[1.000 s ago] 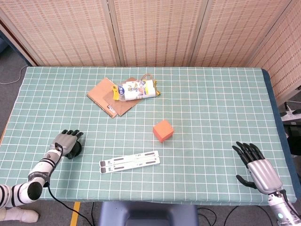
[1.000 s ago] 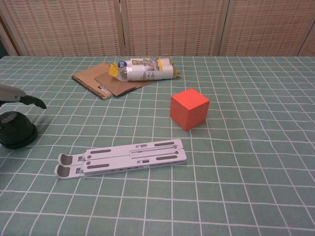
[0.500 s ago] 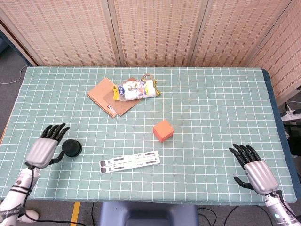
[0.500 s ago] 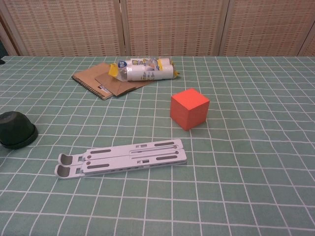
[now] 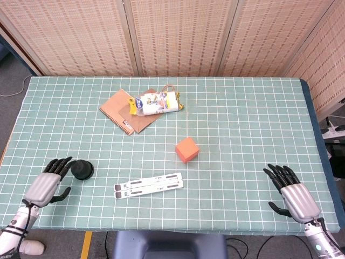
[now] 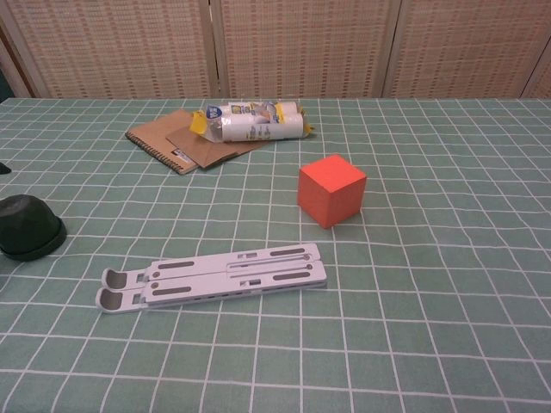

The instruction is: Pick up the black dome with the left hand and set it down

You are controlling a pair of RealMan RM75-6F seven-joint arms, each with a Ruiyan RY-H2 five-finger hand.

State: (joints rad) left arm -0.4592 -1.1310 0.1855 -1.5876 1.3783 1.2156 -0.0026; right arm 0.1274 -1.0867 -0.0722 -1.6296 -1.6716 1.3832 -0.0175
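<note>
Dome: small, rigid, probably light and slick; grasp its lower rim. Left hand, at its eight o'clock, lies spread and empty.

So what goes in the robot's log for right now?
black plastic dome: on table, free | left robot hand: open beside it | right robot hand: open
</note>
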